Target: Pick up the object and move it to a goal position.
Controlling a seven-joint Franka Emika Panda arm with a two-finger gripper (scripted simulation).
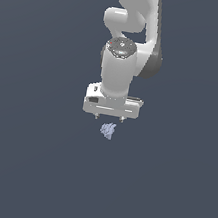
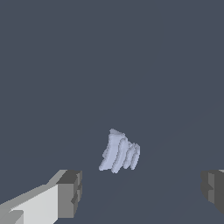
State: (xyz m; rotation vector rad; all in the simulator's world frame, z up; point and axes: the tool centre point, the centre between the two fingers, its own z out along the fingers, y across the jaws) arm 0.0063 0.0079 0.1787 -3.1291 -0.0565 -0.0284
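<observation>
Claw (image 1: 109, 117) spread wide, empty, hanging above the object (image 1: 108, 130) — it sits on the worktop (image 1: 29, 168), seemingly between the fingers (image 2: 70, 192). Risk: jagged facets give poor pad contact — an off-centre close could let it twist or squirt out.

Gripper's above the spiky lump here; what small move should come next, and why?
Probably lower the gripper straight down around the spiky lavender-blue lump. The fingers are spread wide, nothing is held, and the wrist view shows the lump roughly between them.
</observation>
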